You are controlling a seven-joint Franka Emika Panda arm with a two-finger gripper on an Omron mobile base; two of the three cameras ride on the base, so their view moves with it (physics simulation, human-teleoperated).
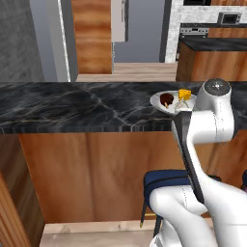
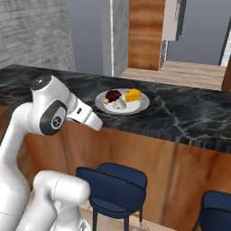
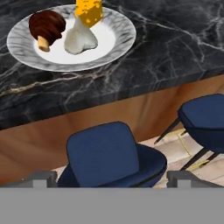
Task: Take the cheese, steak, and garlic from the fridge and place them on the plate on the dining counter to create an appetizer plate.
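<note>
The plate (image 2: 140,106) sits on the dining counter (image 2: 189,113), close to its near edge, and holds all three foods. In the right base view the steak (image 2: 113,95) lies at the plate's 10 o'clock, the cheese (image 2: 133,95) at 1 o'clock, and the garlic (image 2: 119,104) just in front of them, near the middle, touching or nearly touching the steak. In the hand view the plate (image 3: 116,33) is at the upper left, with the steak (image 3: 47,26) at its 9 o'clock, the garlic (image 3: 80,39) at the centre and the cheese (image 3: 89,11) at 12 o'clock, leaning against the garlic. In the left base view the plate (image 1: 157,100) is partly behind the arm (image 1: 212,116); the steak (image 1: 167,99) and cheese (image 1: 184,93) are visible on it.

The gripper (image 3: 112,178) is wide open and holds nothing; its two fingertips (image 3: 40,178) stand far apart at the bottom of the hand view, below the counter edge and above a navy stool (image 3: 109,153). A second stool (image 3: 205,116) stands at 3 o'clock.

No writing, label or brand can be read anywhere. A dark oven (image 1: 193,34) against the far wall is too small to show any marking.
</note>
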